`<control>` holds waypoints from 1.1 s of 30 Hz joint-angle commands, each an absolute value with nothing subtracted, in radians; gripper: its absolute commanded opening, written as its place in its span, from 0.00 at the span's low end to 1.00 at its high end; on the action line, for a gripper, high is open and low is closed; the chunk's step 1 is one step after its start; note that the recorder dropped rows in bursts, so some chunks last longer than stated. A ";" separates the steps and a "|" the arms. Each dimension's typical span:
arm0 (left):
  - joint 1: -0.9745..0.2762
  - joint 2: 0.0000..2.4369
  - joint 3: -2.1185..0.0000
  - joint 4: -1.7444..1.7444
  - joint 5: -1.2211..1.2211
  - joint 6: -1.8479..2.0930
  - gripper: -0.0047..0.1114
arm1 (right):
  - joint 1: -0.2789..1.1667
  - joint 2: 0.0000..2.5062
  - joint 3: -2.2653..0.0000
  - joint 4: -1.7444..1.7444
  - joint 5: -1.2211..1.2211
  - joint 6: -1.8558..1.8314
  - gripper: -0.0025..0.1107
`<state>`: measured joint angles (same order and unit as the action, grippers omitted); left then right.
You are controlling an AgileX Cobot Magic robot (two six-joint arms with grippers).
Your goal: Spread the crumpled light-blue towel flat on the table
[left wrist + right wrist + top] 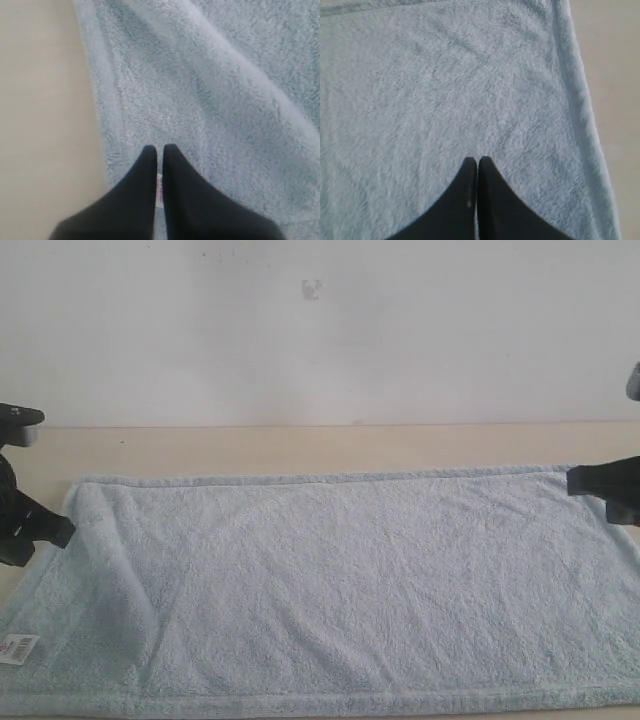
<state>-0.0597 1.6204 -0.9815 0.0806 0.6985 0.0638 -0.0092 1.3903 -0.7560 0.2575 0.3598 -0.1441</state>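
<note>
Left claw (159,148): black fingers pressed almost together, only a sliver between them, poised over the towel's left end.
Right claw (477,160): pressed together too, with nothing pinched, over the right end just inside the hem.
Towel (340,590): spread out lengthwise across the table, with a soft ridge slanting near the left end.
Label (18,648): small and white, at the near-left corner.
Table (300,448): cream top showing behind the towel and beyond its left end.

A white label (18,648) at a corner of the towel (340,590) bears reddish print too small to read
</note>
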 commanded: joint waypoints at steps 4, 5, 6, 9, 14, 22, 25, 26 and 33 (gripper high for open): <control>-0.062 1.585 -0.903 -0.044 0.591 0.086 0.08 | 0.130 1.085 -0.585 0.284 0.350 -0.186 0.02; -0.062 1.585 -0.891 -0.044 0.583 0.086 0.08 | 0.143 1.051 -0.577 0.284 0.338 -0.187 0.02; -0.062 1.585 -0.879 -0.044 0.580 0.086 0.08 | 0.153 1.020 -0.568 0.284 0.322 -0.187 0.02; -0.062 1.585 -0.859 -0.044 0.573 0.088 0.08 | 0.161 0.960 -0.556 0.281 0.312 -0.187 0.02; -0.062 1.585 -0.848 -0.044 0.551 0.088 0.08 | 0.161 0.940 -0.532 0.272 0.312 -0.187 0.02; -0.070 1.585 -0.848 -0.072 0.521 0.103 0.08 | 0.161 0.940 -0.511 0.284 0.271 -0.182 0.02; -0.070 1.585 -0.846 -0.072 0.537 0.106 0.08 | 0.161 0.940 -0.511 0.284 0.271 -0.182 0.02; -0.070 1.586 -0.842 -0.070 0.536 0.106 0.08 | 0.161 0.940 -0.511 0.284 0.271 -0.182 0.02; -0.070 1.614 -0.774 -0.063 0.488 0.106 0.08 | 0.161 0.940 -0.511 0.284 0.271 -0.182 0.02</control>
